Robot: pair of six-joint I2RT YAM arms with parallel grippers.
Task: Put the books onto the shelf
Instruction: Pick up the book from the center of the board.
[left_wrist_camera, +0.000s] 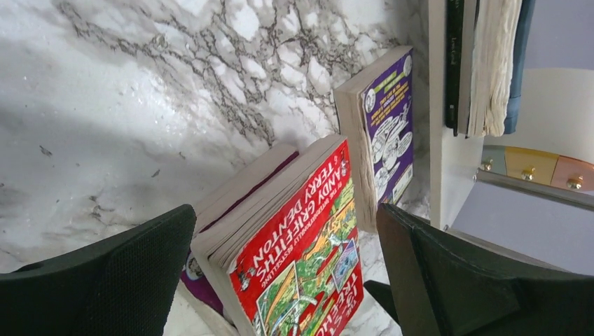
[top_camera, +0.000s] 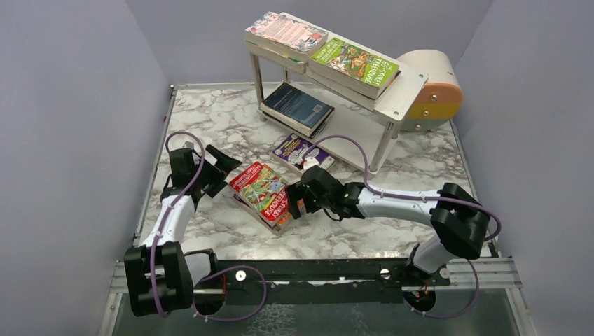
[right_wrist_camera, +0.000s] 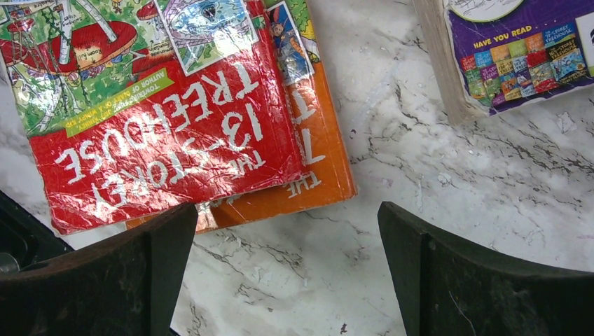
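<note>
"Books [top_camera: 354, 63]: how many, and where?"

"Three piles lie flat on the shelf [top_camera: 405, 87], two on its top board, one below; how many per pile is hard to tell. On the table [top_camera: 210, 119]: one purple book [top_camera: 300, 150] just in front of the shelf, one red book [top_camera: 263, 187] atop one orange and one purple book [right_wrist_camera: 319, 175] at frame centre."

"Room?"

"Open marble left and bottom. Left gripper [top_camera: 223, 170] and right gripper [top_camera: 295, 199] flank the red book, both claws spread wide, empty."

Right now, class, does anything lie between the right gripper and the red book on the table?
The edge of the orange book does. The open right gripper sits just beside the red book, with that edge between them.
</note>
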